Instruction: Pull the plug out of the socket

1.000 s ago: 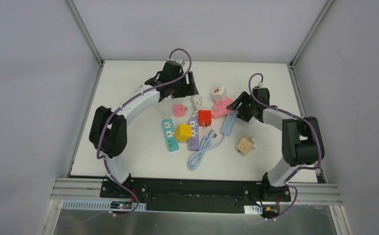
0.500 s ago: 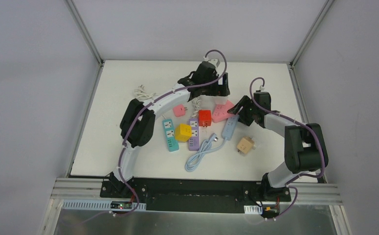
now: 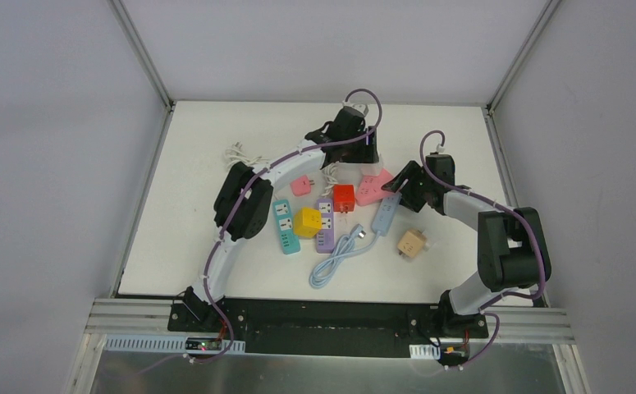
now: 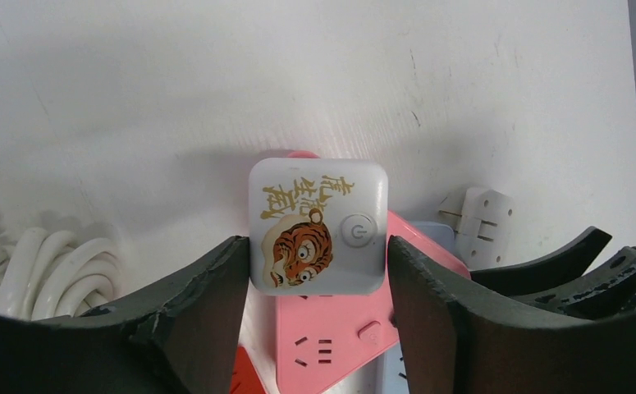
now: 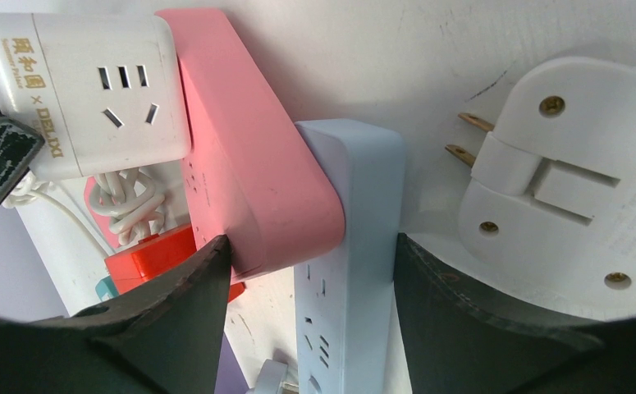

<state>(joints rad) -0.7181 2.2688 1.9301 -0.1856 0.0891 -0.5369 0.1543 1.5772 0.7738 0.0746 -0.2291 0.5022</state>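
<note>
- White surface (image 3: pixel 216 238) inside pale grey walls, and the clutter of plugs and strips sits at the centre of the top view.
- Your left gripper (image 4: pixel 318 250) is at the upper centre of that view. Its jaws are partway spread, with one finger on each side of the white tiger cube (image 4: pixel 314 197), still closing, so it doesn't have hold of it yet.
- That cube sits mid-frame in the left wrist view, on the far end of the pink power strip (image 4: pixel 322 345).
- A coiled white cord (image 4: pixel 60 271) lies at the lower left.
- Your right gripper (image 5: pixel 310 246) is about half spread and clamped. One finger presses the pink power strip and the other the light-blue strip (image 5: pixel 347 246) beneath it.
- A loose white plug (image 5: pixel 560 189) lies prongs-out at the right of the right wrist view.
- Lower in the top view you have a red cube (image 3: pixel 344 197), a yellow cube (image 3: pixel 306 222), a teal strip (image 3: pixel 285 226) and a purple strip (image 3: pixel 325 223) bunched together.
- A tan cube (image 3: pixel 412 243) sits apart to the right.
</note>
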